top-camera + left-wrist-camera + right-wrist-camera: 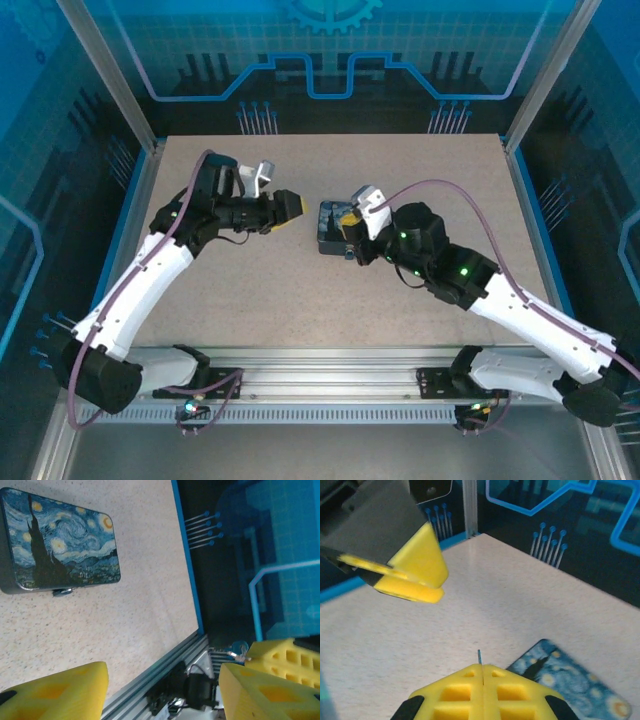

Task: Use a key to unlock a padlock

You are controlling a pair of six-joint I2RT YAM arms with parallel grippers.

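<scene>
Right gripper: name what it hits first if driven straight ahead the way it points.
Likely bare tabletop beyond the tip of the key that the right gripper pinches. The left gripper sits off to one side of that line, though depth is unclear.

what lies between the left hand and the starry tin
Only bare tabletop: the top view shows it between the left hand and the tin, and the left wrist view agrees.

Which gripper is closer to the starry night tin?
Right. The right gripper, shut on the key, hangs at the tin's right edge; the open left gripper sits apart off its left side.
</scene>
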